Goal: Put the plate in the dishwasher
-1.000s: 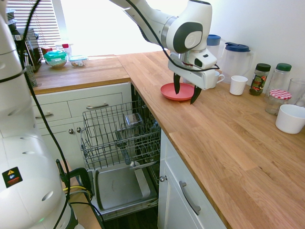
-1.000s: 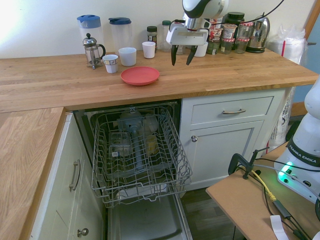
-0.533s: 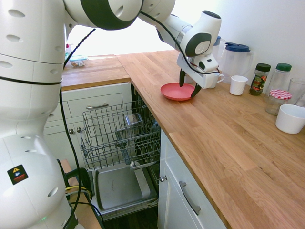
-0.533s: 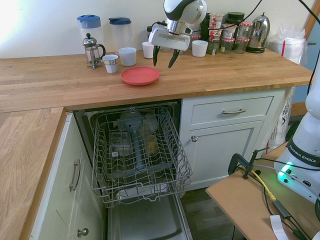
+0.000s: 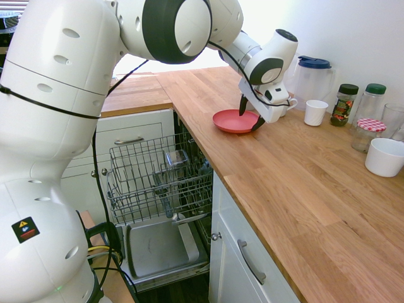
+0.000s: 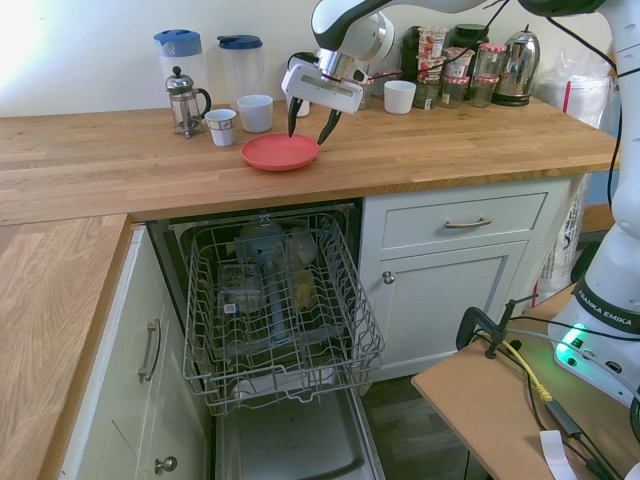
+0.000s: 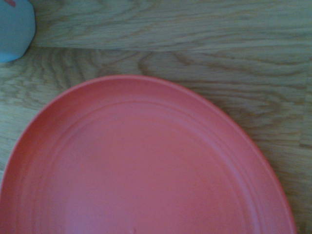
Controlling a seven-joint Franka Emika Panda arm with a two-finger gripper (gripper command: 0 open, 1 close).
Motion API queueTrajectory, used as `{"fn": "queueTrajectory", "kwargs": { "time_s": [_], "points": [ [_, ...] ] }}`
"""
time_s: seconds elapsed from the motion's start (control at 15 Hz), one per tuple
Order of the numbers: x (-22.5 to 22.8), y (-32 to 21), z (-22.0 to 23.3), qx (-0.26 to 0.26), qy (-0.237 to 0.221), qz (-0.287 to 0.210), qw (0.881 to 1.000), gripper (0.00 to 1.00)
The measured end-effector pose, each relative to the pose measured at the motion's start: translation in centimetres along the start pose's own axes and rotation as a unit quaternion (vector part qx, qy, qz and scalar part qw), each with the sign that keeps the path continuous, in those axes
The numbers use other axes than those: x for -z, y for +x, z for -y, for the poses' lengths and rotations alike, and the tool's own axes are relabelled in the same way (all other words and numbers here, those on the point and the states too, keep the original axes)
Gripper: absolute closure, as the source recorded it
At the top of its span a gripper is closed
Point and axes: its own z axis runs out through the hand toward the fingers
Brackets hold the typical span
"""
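The coral-red plate (image 5: pixel 233 121) (image 6: pixel 279 152) (image 7: pixel 141 165) lies flat on the wooden counter, just above the dishwasher (image 5: pixel 161 183) (image 6: pixel 275 300). The dishwasher's door is down and its grey wire rack is pulled out, with a few items in it. My gripper (image 5: pixel 249 115) (image 6: pixel 308 124) hangs open over the plate's far right edge, fingers pointing down, one finger over the plate and the other just beyond its rim. Nothing is between the fingers. The wrist view is filled by the plate from close above.
Behind the plate stand white cups (image 6: pixel 255 112), a French press (image 6: pixel 184 100), two blue-lidded jugs (image 6: pixel 240 65) and jars (image 5: pixel 344 104). A white bowl (image 5: pixel 384 156) sits at the right of the counter. White drawers and cupboards flank the dishwasher.
The gripper has moved along the counter from beside the plate to above its edge and has come lower. It stayed open. The plate has not moved.
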Motion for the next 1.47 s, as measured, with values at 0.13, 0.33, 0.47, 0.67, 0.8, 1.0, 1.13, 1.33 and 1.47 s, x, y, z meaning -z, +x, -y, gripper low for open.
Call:
{"fn": "queueTrajectory", "kwargs": {
  "time_s": [0.13,0.33,0.47,0.67,0.8,1.0,1.13,1.33,1.47],
  "points": [
    [-0.2,0.2,-0.1,-0.003,0.001,0.002,1.0,1.0],
    [-0.2,0.2,-0.1,0.003,0.002,0.009,1.0,1.0],
    [-0.4,0.2,-0.2,0.006,0.002,0.015,1.0,1.0],
    [-0.7,0.3,-0.3,0.011,0.001,0.018,1.0,1.0],
    [-0.9,0.3,-0.3,0.014,0.0,0.02,1.0,1.0],
    [-1.3,0.4,-0.4,0.016,-0.001,0.022,1.0,1.0],
    [-1.5,0.4,-0.5,0.016,-0.002,0.025,1.0,1.0],
    [-1.6,0.5,-0.6,0.019,-0.002,0.028,0.999,1.0],
    [-1.7,0.8,-0.8,0.022,-0.003,0.03,0.999,1.0]
  ]
}}
